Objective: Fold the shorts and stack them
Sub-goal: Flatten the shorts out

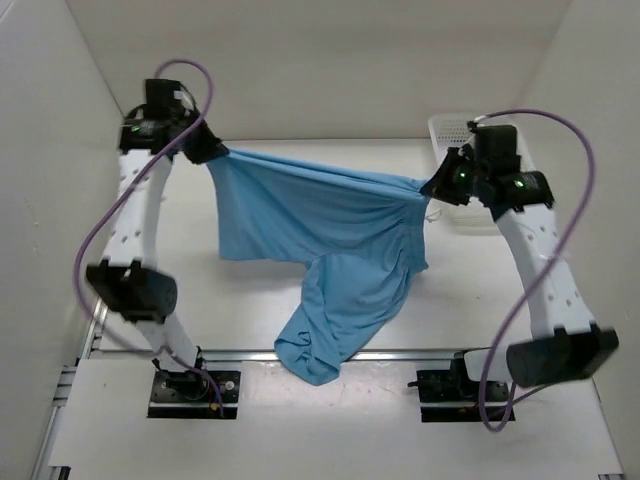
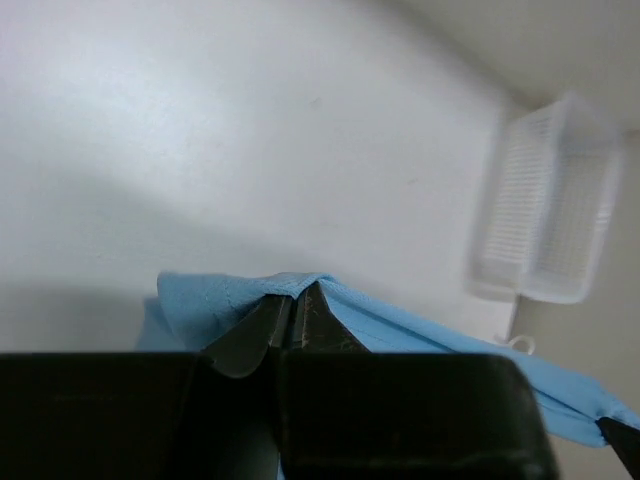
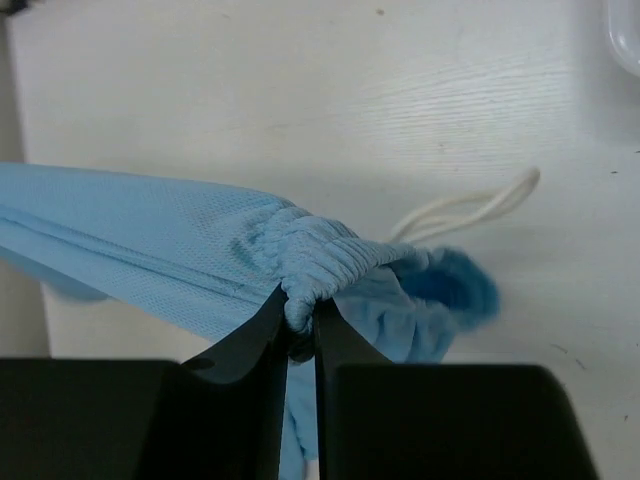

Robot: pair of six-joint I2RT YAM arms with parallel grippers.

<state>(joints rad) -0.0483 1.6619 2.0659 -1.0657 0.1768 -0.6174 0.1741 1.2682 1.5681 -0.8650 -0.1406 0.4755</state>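
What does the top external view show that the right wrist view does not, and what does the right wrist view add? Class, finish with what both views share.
Only the top external view: the shorts as a whole, stretched between the left gripper and the right gripper, one leg trailing toward the near edge. Only the right wrist view: the gathered waistband bunched between the shut fingers, and the white drawstring loop. Both: the right gripper clamped on blue fabric.

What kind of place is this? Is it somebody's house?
Probably a robot test booth, not a house: plain white walls box in a white table, two robot arms are bolted to a metal rail, and the left tool and right tool hold blue shorts between them.
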